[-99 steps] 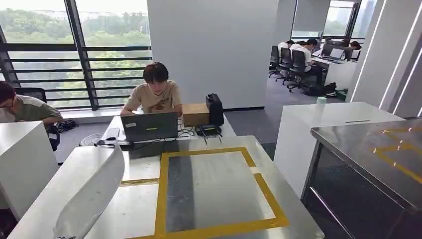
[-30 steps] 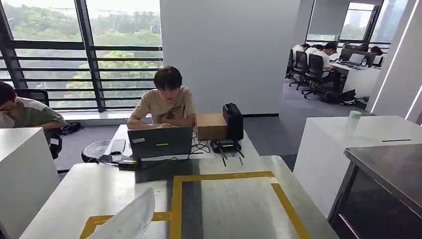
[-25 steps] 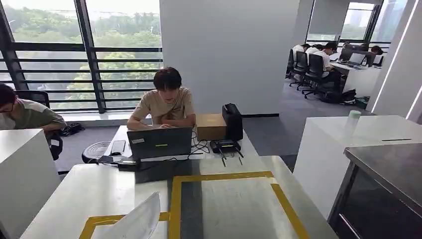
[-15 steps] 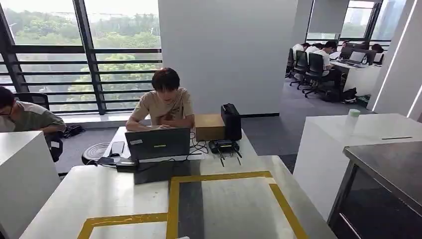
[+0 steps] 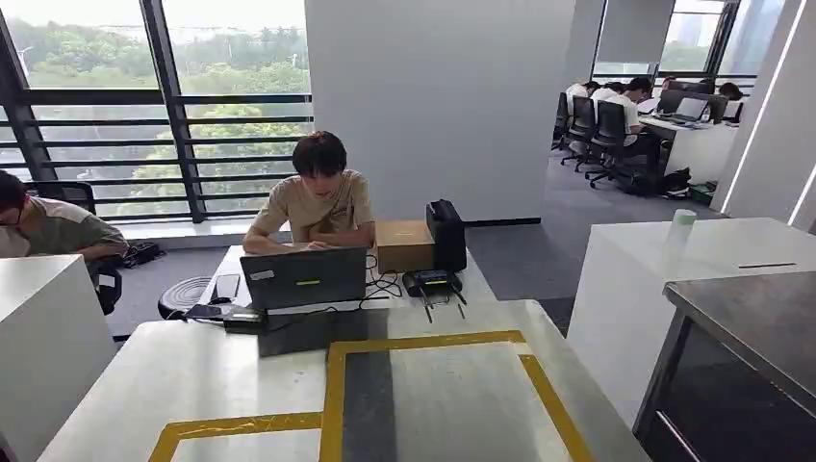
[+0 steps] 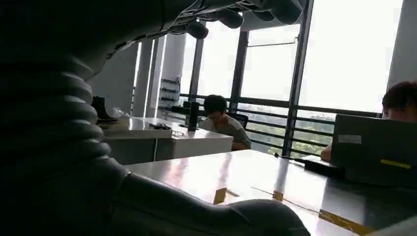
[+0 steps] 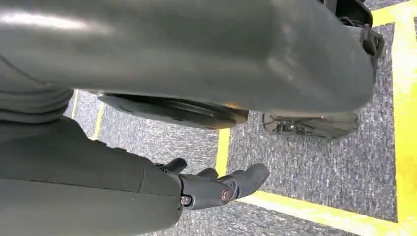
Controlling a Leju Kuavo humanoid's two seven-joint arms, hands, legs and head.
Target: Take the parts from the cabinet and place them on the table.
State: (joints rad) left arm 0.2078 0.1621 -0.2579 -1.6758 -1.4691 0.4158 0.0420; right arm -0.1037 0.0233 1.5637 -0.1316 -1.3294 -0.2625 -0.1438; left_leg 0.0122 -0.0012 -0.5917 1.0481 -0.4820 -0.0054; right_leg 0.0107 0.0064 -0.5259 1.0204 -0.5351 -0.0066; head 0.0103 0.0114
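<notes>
Left hand (image 6: 162, 201): raised low beside the table (image 5: 221, 371), thumb toward the steel top, dark fingers (image 6: 236, 17) arched well above it. I cannot tell whether it grasps anything.

Right hand (image 7: 211, 187): hangs at my side over the carpet (image 7: 314, 167), fingers loosely extended and apart, holding nothing.

Part: I cannot say for certain where it is. A pale edge (image 6: 401, 230) past my left thumb, close over the table, may be it.

Table: steel top marked with yellow tape (image 5: 332, 395); the big taped rectangle lies ahead of me, a second taped corner nearer my left side.

Beyond: a laptop (image 5: 306, 279) stands at the far edge of the table, with a person (image 5: 313, 197) seated behind it.

Step in hand: by my reckoning, setting a part down on the left of the table.

Doing it well: I would keep the left hand low and level, let the part rest flat on the steel inside the tape, and loosen the fingers only once it bears its own weight.

Risk: a light, broad piece could slide on smooth steel, so I would draw back slowly and stay well clear of the laptop.
</notes>
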